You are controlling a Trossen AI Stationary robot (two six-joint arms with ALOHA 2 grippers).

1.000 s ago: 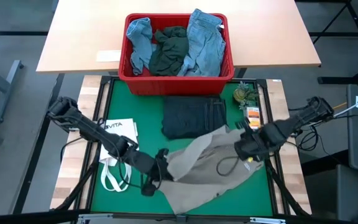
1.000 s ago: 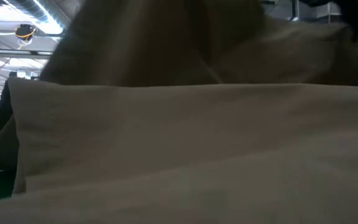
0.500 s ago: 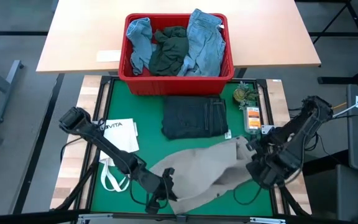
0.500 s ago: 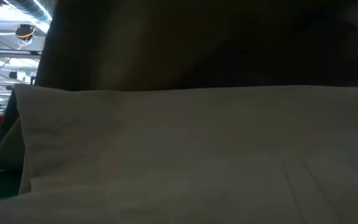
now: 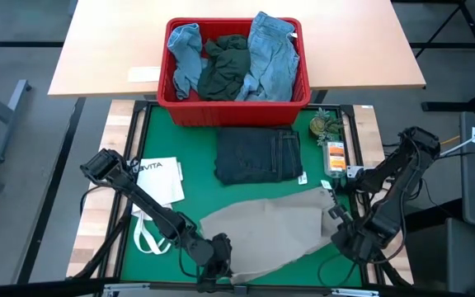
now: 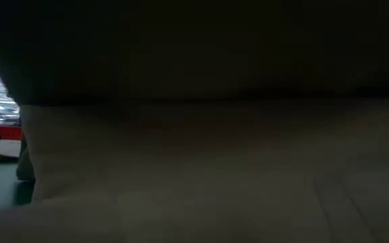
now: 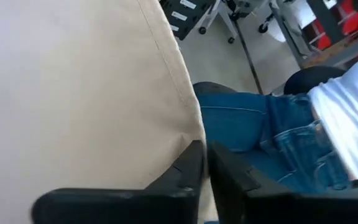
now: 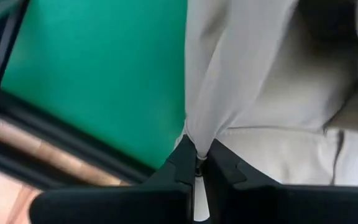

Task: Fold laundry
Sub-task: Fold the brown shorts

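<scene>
1. At the near edge of the green mat, the beige garment lies spread flat, with one gripper at each of its near corners.
2. Left gripper: set at the garment's near left corner. In the left wrist view the two dark fingers stand almost together, and the hemmed edge of the beige cloth runs down into the narrow slit between them; the jaws pinch that hem.
3. Right gripper: set at the garment's near right corner. In the right wrist view the fingers are clenched on a gathered fold of the beige cloth, which rises straight out of the jaws; the green mat lies beside the fold.
4. Between the two pairs of jaws the garment stretches as one broad sheet; in the low view it fills the lower part of the picture.
5. Beyond the jaws, on the far half of the mat, lie the folded dark jeans, apart from the beige garment.
6. Farther off, the red basket holds light blue pieces and a dark green piece.
7. Beside the left arm lies a white tote bag; near the right arm sit small items too small to identify.
8. In the left wrist view, a person in blue jeans sits beyond the table.
</scene>
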